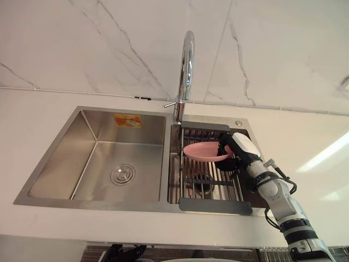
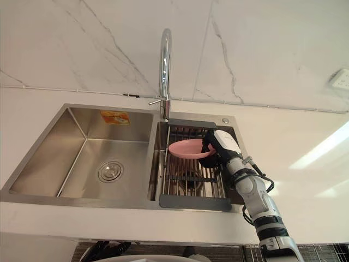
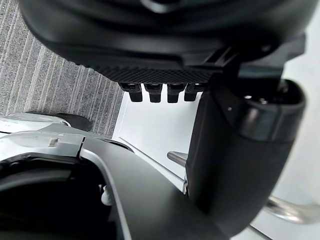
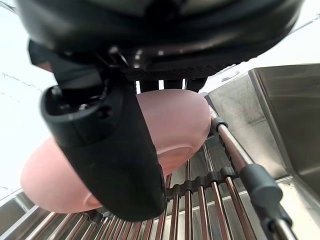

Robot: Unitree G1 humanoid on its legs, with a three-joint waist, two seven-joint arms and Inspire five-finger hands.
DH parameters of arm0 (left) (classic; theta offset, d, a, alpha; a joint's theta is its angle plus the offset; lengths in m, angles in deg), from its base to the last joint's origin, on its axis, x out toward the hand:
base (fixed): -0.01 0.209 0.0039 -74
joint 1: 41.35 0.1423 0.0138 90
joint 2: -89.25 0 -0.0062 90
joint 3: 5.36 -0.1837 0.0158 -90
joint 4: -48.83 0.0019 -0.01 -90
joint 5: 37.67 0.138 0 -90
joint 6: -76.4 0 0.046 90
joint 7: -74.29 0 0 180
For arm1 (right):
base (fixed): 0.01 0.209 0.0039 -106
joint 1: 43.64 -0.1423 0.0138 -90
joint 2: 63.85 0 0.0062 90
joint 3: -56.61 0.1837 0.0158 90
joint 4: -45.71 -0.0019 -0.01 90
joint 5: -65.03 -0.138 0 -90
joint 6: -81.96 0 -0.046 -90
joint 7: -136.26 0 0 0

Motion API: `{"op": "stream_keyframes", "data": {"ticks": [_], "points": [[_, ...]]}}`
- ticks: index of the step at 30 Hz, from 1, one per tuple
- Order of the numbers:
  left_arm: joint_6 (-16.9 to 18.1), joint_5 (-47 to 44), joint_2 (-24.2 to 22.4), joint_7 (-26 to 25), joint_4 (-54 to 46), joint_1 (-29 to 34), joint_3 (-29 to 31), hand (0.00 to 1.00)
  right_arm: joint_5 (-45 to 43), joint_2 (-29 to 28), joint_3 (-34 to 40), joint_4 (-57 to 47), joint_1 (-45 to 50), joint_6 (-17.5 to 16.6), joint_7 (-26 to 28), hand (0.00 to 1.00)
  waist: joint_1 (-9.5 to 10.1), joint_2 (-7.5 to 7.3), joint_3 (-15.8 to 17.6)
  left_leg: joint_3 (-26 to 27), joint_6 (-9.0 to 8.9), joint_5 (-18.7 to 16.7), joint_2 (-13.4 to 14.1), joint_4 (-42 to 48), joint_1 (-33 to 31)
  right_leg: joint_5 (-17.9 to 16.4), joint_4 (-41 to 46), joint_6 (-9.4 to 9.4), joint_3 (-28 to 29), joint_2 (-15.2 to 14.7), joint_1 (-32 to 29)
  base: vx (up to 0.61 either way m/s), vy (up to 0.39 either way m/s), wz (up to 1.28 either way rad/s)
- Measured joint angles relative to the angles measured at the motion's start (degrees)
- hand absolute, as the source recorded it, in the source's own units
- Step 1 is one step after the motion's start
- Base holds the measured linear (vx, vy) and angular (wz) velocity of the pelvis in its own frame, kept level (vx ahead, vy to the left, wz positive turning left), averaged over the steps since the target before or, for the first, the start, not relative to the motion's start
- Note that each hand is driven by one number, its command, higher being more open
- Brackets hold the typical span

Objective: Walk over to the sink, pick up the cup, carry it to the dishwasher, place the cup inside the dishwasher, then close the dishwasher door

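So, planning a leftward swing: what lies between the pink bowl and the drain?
Only the sink's steel divider, then bare basin floor; both eye views show it.

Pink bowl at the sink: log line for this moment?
phase: pickup | right robot hand: curled round pink bowl | bowl: over rack in sink | left robot hand: idle

I see bright, even light here; a glare streak lies across the tabletop (image 1: 327,153) at right, and highlights run down the faucet (image 1: 187,65).
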Motion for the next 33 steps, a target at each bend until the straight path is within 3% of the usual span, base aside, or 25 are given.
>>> {"op": "stream_keyframes", "data": {"ticks": [6, 13, 21, 26, 28, 33], "points": [[0.64, -0.04, 0.14, 0.0, 0.0, 0.37, 0.05, 1.0, -0.01, 0.03, 0.22, -2.38, 0.55, -0.07, -0.34, 0.0, -0.29, -0.02, 0.18, 0.63, -0.04, -0.01, 0.09, -0.18, 0.11, 0.0, -0.02, 0.0, 0.64, 0.15, -0.3, 0.0, 0.011, -0.05], [1.22, -1.15, -0.65, 0.0, 0.12, 1.73, 1.48, 1.0, -2.82, -0.02, 1.92, -17.6, 8.13, -0.56, 1.1, 0.0, -1.59, 0.43, 0.52, 3.4, -0.37, -0.29, 0.47, -0.34, 0.89, 0.17, 0.08, -0.02, 3.06, 0.78, -1.03, 0.0, 0.024, -0.18], [1.33, -2.2, -0.76, -0.34, 2.19, 1.79, 1.81, 1.0, -8.41, -0.18, 7.02, -31.41, 12.28, -4.94, 1.49, 0.0, -2.57, 1.55, 0.94, 6.92, -1.48, -1.86, 1.37, 1.42, 1.42, 0.75, -0.05, -0.52, 6.73, 1.92, -1.3, -0.05, -0.003, -0.24], [1.37, -2.58, -1.91, -1.2, 3.33, 1.83, 2.44, 1.0, -8.45, -0.23, 7.2, -32.7, 13.05, -5.05, 1.99, 0.0, -2.31, 3.05, 0.32, 6.59, -1.12, -4.29, 1.38, 6.6, -0.81, 1.42, -0.04, -0.8, 10.53, 2.87, -3.42, -0.03, 0.006, -0.34], [2.21, -3.43, -2.47, -1.2, 3.6, 1.93, 3.11, 1.0, -8.42, -0.64, 7.09, -32.95, 13.01, -5.23, 2.01, 0.0, -2.05, 3.22, 0.66, 4.92, -0.92, -5.39, 1.26, 8.04, -1.72, 2.16, -0.03, -1.16, 12.63, 3.46, -4.58, -0.01, 0.019, -0.57], [2.44, -3.37, -2.14, -1.19, 4.57, 2.96, 3.92, 1.0, -8.2, -0.99, 7.02, -32.95, 13.51, -6.31, 1.92, 0.0, -2.23, 3.38, 0.79, 6.63, -1.02, -7.38, 0.51, 9.9, -1.58, 3.85, -0.05, -1.15, 17.68, 4.21, -6.18, -0.07, 0.037, -0.6]]}}
